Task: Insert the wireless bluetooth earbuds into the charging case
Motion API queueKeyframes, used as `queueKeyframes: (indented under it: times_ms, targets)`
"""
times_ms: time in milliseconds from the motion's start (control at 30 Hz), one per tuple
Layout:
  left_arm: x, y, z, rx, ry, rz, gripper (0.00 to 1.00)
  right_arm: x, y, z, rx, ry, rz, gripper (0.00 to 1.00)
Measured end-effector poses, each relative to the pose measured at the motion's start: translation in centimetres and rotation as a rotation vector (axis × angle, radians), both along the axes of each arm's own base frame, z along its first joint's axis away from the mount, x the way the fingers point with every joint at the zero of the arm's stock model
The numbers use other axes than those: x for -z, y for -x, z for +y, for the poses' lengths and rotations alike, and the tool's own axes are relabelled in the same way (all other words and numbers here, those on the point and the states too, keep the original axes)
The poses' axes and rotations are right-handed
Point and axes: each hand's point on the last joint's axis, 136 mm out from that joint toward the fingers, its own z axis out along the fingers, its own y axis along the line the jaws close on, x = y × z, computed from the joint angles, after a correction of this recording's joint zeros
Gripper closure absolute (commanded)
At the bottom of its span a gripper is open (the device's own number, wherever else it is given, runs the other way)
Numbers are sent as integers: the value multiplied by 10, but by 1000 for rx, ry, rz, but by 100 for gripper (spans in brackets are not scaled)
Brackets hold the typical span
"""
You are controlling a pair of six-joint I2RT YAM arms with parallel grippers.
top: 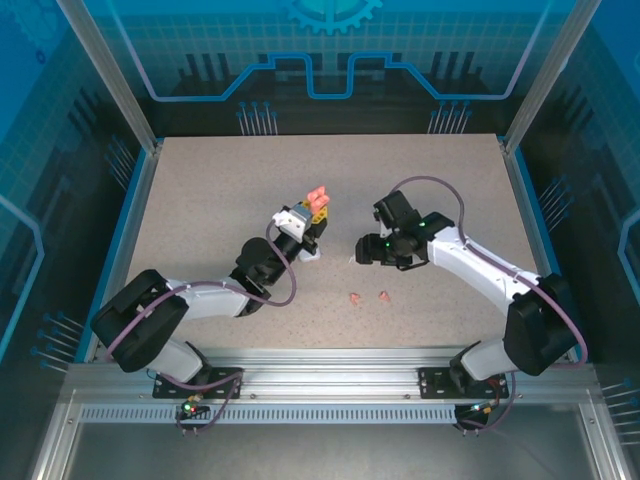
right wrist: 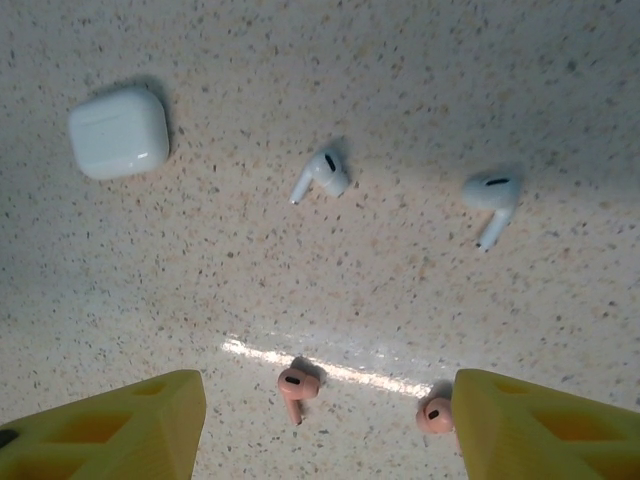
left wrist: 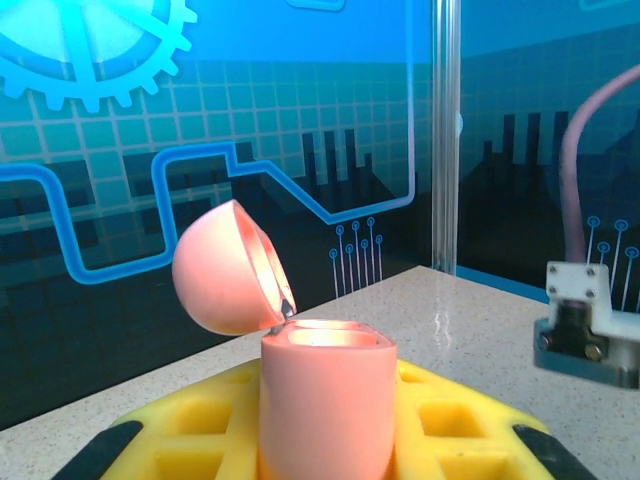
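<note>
My left gripper (left wrist: 325, 445) is shut on the salmon-pink charging case (left wrist: 325, 400), held upright between yellow fingers (left wrist: 190, 420) with its lid (left wrist: 225, 270) swung open. From above, that case (top: 318, 194) sits raised over mid-table. My right gripper (right wrist: 325, 435) hangs open over the table, nothing between its yellow fingertips (right wrist: 110, 430). Two pink earbuds (right wrist: 297, 386) (right wrist: 436, 415) lie between and just ahead of the tips, the right one partly hidden by the right finger's edge. Two white earbuds (right wrist: 324, 172) (right wrist: 491, 195) lie farther off. The pink pair (top: 355, 296) (top: 384, 295) rests near the front.
A closed white case (right wrist: 118, 131) lies on the speckled table (right wrist: 400, 80) beyond the white earbuds. Part of the right arm's wrist (left wrist: 585, 335) shows close to the held case. Blue walls and metal posts (top: 110, 80) ring the table.
</note>
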Motion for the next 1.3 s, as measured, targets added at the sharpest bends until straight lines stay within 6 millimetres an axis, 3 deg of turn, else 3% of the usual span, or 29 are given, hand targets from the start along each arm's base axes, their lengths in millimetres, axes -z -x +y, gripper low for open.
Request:
queueKeyframes:
  times_ms: [300, 567, 700, 1300]
  targets:
    - [-5, -6, 10, -28, 37, 0, 100, 15, 4, 7, 6, 37, 39, 33]
    - [-4, -15, 23, -49, 81, 28, 100, -9, -13, 14, 16, -10, -11, 34]
    - [-8, -16, 22, -44, 86, 22, 100, -10, -12, 17, 10, -20, 0, 35]
    - [-20, -13, 24, -29, 117, 18, 100, 78, 44, 32, -68, 201, 242, 44]
